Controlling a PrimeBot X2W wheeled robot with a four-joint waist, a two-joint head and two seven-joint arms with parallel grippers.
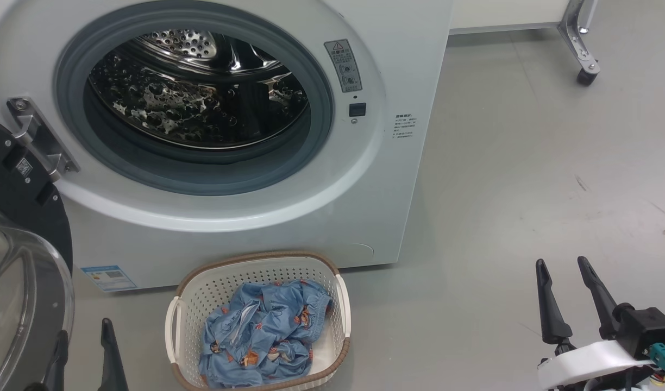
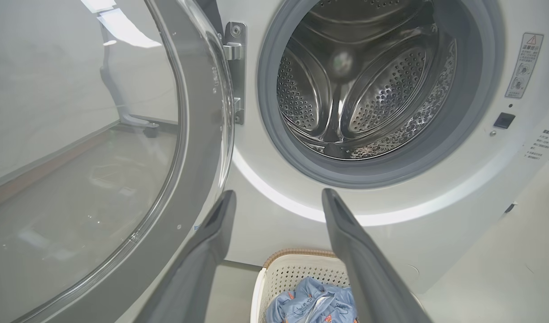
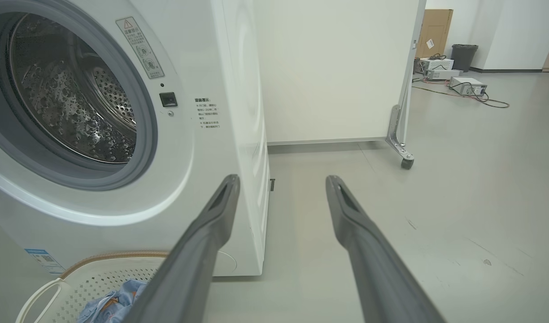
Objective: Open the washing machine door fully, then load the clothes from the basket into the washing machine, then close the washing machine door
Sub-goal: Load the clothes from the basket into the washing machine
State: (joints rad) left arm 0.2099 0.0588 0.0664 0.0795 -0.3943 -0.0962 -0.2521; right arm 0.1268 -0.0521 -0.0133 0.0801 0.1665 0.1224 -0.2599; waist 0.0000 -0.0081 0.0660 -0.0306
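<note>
Since the washing machine door (image 1: 23, 255) stood swung out wide on its metal hinge (image 1: 39, 138) at the far left, the opening step looked done and loading looked to be the step in hand. Just beside the door's lower edge hung the left gripper (image 1: 84, 328), its two dark fingers spread wide and holding nothing. To its right, the white washing machine (image 1: 321, 217) showed a bare steel drum (image 1: 196, 92) behind the grey gasket (image 1: 202, 176), with no fabric visible inside. On the floor (image 1: 501, 190) before the machine, close to its base, sat the basket (image 1: 340, 304). The clothes (image 1: 264, 331) lay heaped in it, light-blue cloth with small orange figures, not yet lifted. Well apart to the right, the right gripper (image 1: 561, 262) hovered above the floor, its fingers likewise spread wide and empty.

The next move probably called for one gripper to drop into the basket and pinch a good bunch of the soft cloth. It would then have to carry the bunch up over the woven-look rim and the gasket lip into the drum without trailing an end.

The floor was smooth pale grey with a few scuffs. Farther right stood a white partition (image 3: 337, 67) on a castor (image 3: 407, 162), and beyond it a cardboard box (image 3: 433, 33), a dark bin (image 3: 464, 56) and some cabled equipment (image 3: 467, 85).
</note>
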